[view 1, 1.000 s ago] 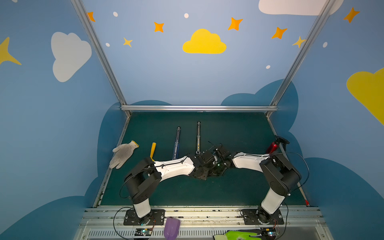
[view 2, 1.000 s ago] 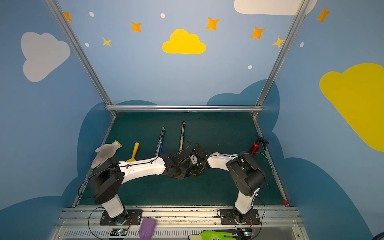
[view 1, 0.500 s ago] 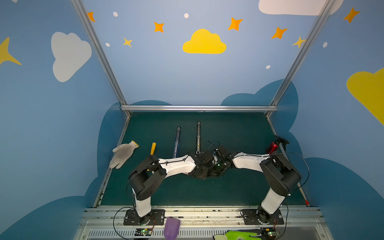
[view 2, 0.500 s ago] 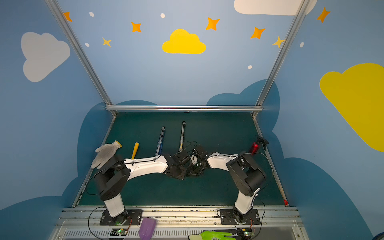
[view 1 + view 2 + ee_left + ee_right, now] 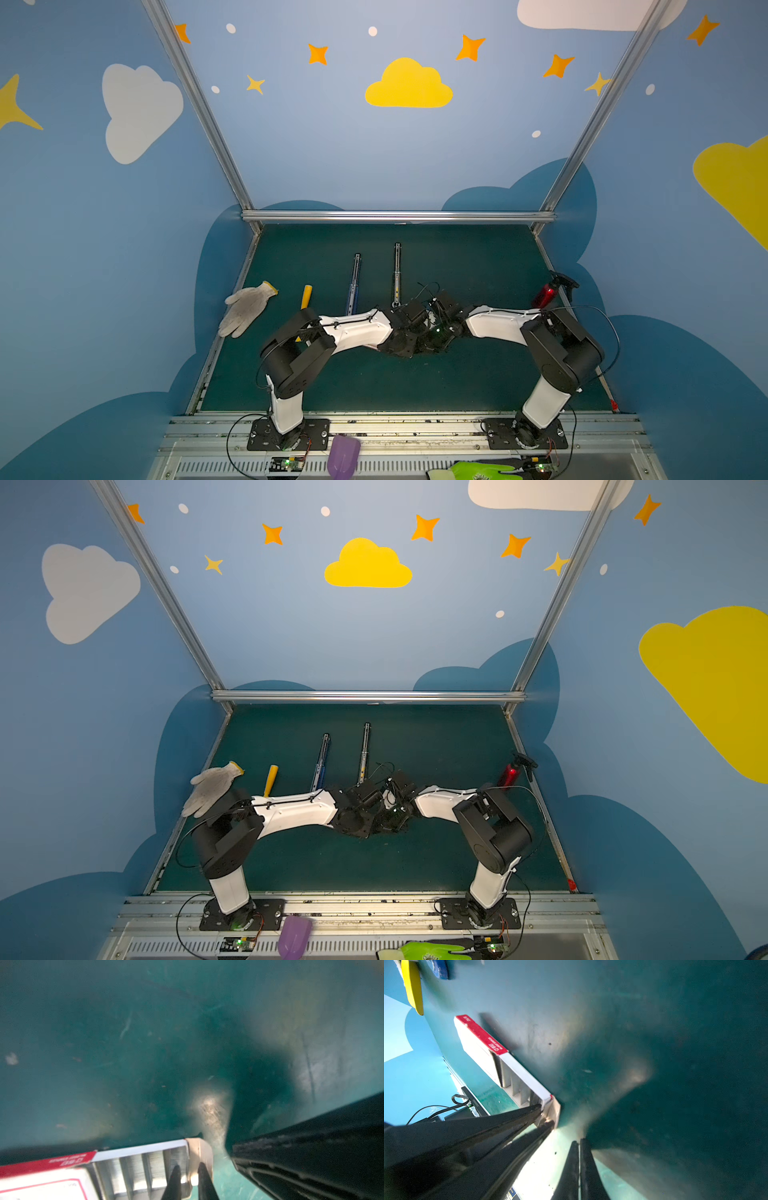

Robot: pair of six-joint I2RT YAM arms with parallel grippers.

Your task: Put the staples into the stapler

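Observation:
The staples (image 5: 135,1167) lie in grey rows in the pulled-out tray of a small white box with a red stripe (image 5: 47,1162), which rests on the green mat. The box (image 5: 481,1041) also appears in the right wrist view. My left gripper (image 5: 189,1167) is narrowly open. One tip sits over the staples and the other outside the tray's end wall. My right gripper (image 5: 579,1141) is shut on nothing and sits just beside that end of the tray. In both top views the left arm (image 5: 357,328) and right arm (image 5: 498,322) meet at mid-table and hide the box. I cannot make out the stapler in any view.
Behind the arms lie two long metal rods (image 5: 355,282) (image 5: 397,274), a yellow handle (image 5: 306,296) and a white glove (image 5: 247,307). A red spray bottle (image 5: 548,291) stands at the right edge. A purple scoop (image 5: 343,457) and a green glove (image 5: 478,471) lie on the front rail.
The left arm's elbow has shifted a little to the right and risen slightly. Both wrists stay together at mid-table. The right arm has not moved.

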